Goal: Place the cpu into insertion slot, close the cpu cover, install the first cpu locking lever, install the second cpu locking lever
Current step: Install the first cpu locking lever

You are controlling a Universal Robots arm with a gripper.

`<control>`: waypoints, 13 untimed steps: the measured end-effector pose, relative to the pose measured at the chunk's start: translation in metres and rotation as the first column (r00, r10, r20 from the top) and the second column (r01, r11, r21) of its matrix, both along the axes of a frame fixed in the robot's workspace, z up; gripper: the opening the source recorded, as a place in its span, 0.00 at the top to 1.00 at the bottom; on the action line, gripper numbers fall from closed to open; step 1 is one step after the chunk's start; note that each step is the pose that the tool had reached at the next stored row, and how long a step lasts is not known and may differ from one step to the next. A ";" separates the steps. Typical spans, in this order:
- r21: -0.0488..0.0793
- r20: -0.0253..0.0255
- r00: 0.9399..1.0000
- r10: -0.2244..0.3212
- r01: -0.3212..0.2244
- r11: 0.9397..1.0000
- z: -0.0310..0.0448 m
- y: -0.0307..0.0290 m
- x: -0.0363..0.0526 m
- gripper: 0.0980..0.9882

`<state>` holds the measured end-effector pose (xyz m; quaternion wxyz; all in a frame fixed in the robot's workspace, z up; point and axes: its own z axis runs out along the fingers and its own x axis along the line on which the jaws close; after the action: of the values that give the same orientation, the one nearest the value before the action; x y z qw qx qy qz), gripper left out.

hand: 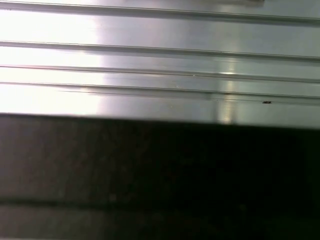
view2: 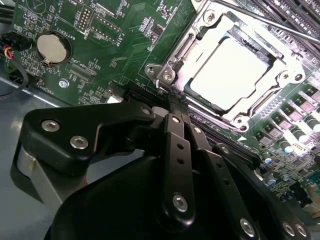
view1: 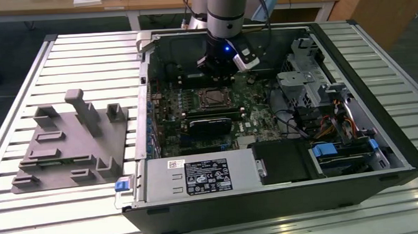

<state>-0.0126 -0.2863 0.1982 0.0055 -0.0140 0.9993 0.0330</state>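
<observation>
The open computer case [view1: 265, 120] lies on the slatted bench [view1: 86, 64], green board inside. Near the board's middle, the cpu [view2: 231, 71] already sits in the insertion slot [view2: 187, 90], and the cpu cover [view2: 280, 60] appears to lie closed around it. Whether the levers are locked I cannot tell. The pincer [view2: 172, 107], drawn narrow and holding nothing, hovers just beside the slot's corner.

Blown-out glare on cpu [view2: 231, 74]
</observation>
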 end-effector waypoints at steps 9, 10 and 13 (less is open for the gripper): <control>0.009 -0.001 1.000 0.000 0.000 1.000 -0.0029 -0.0004 0.0000 0.99; 0.013 -0.001 1.000 0.000 0.000 1.000 -0.0029 -0.0003 0.0001 0.99; 0.021 0.000 1.000 0.000 0.000 1.000 -0.0021 0.0000 0.0002 0.99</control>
<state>-0.0125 -0.2863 0.1960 0.0057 -0.0138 0.9989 0.0437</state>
